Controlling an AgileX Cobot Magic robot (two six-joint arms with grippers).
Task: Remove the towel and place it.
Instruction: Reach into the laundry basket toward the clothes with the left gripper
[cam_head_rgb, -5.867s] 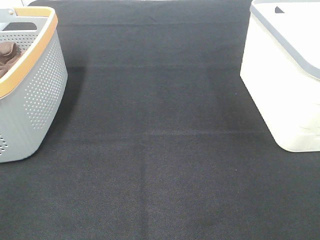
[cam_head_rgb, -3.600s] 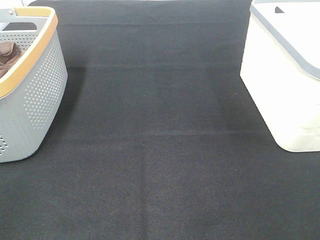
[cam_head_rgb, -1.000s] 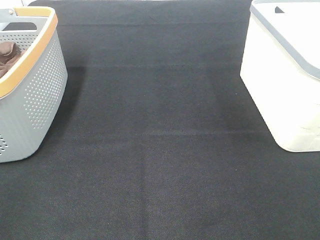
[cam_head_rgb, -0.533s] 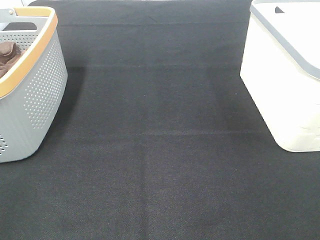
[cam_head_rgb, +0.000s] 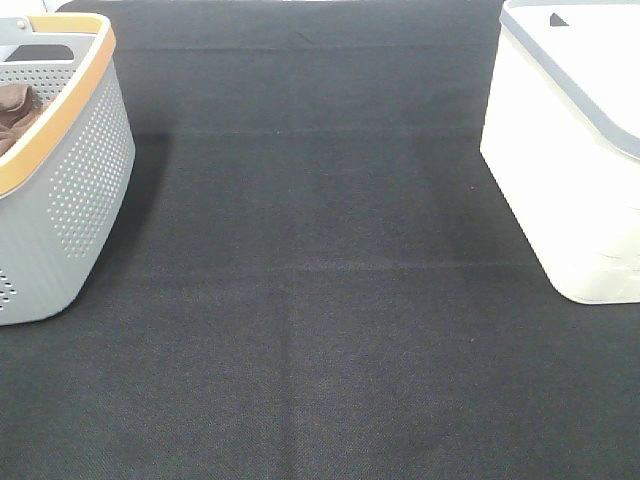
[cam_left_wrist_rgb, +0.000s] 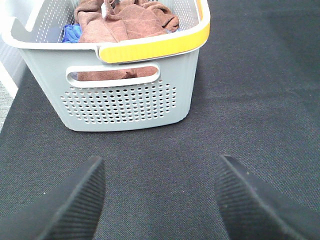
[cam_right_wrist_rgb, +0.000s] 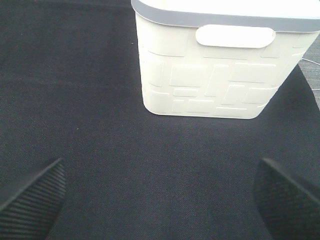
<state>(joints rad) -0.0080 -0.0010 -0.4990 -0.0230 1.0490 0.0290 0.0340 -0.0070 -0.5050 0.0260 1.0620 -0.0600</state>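
Observation:
The towel (cam_left_wrist_rgb: 125, 22) is a reddish-brown heap bunched inside the grey perforated basket (cam_left_wrist_rgb: 125, 100) with a yellow rim. In the high view a bit of brown cloth (cam_head_rgb: 12, 112) shows over the rim of that basket (cam_head_rgb: 70, 190) at the far left. My left gripper (cam_left_wrist_rgb: 159, 165) hovers over the black mat just in front of the basket's handle end, open, nothing between its fingers (cam_left_wrist_rgb: 75, 200). My right gripper (cam_right_wrist_rgb: 161, 170) is open too and empty, facing the white basket (cam_right_wrist_rgb: 220, 70). Neither arm shows in the high view.
A white basket (cam_head_rgb: 570, 150) with a grey rim stands at the right edge of the black mat (cam_head_rgb: 320, 300). Something blue (cam_left_wrist_rgb: 71, 34) lies beside the towel inside the grey basket. The mat stretches between both baskets.

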